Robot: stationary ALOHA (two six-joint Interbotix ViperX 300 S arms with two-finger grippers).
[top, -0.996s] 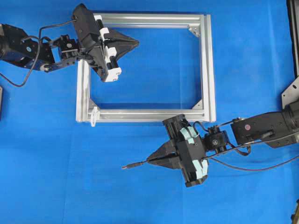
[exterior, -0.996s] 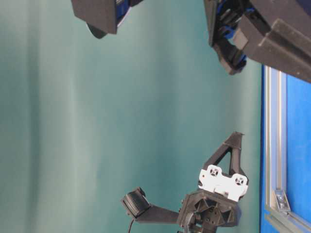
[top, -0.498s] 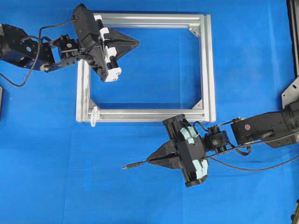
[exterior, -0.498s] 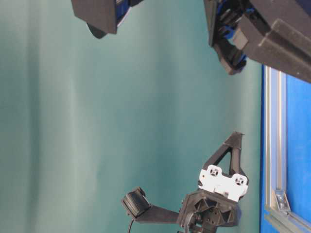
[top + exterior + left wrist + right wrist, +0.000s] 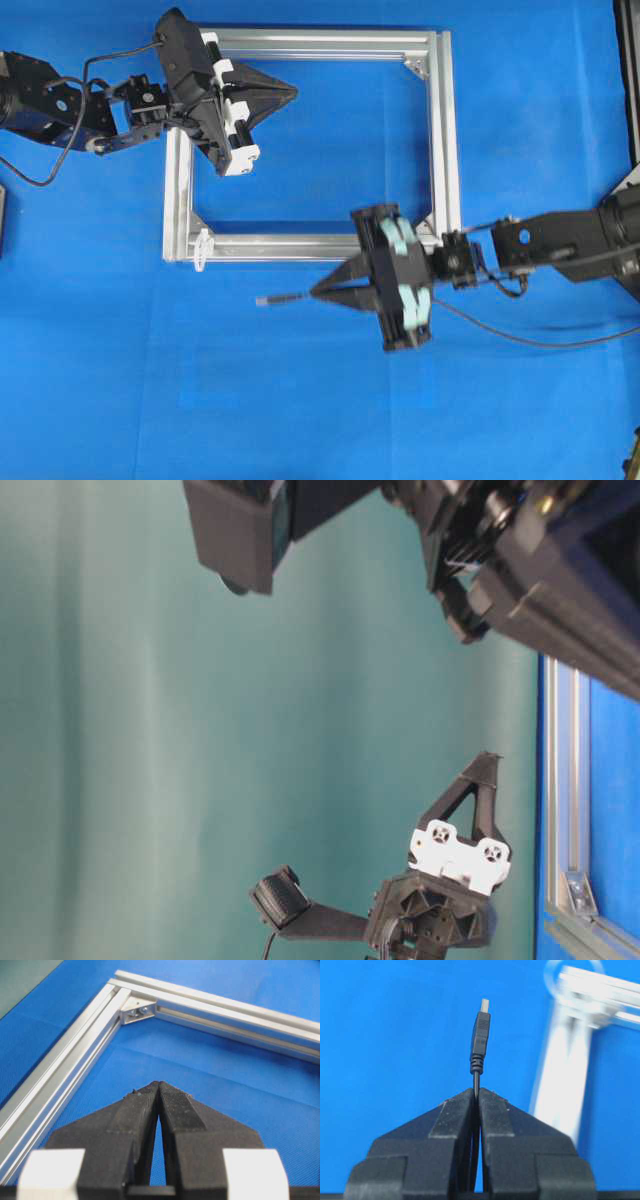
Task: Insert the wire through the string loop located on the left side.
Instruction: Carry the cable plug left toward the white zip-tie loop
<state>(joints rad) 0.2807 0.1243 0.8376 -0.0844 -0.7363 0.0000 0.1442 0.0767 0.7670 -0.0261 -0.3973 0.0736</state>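
right claw [image 5: 318, 292]: clamped on thin black wire [image 5: 290, 296], plug ahead of tips | left claw [image 5: 291, 92]: closed, empty | small white string loop [image 5: 202, 247]: well ahead of right claw

A silver aluminium frame [image 5: 446, 150], a rectangle of slotted bars, lies flat on the blue desk [image 5: 120, 380]. Small triangular corner brackets [image 5: 416, 66] sit inside its corners, one at the upper right and another at the lower right. A teal backdrop [image 5: 120, 730] stands beyond the frame's edge.
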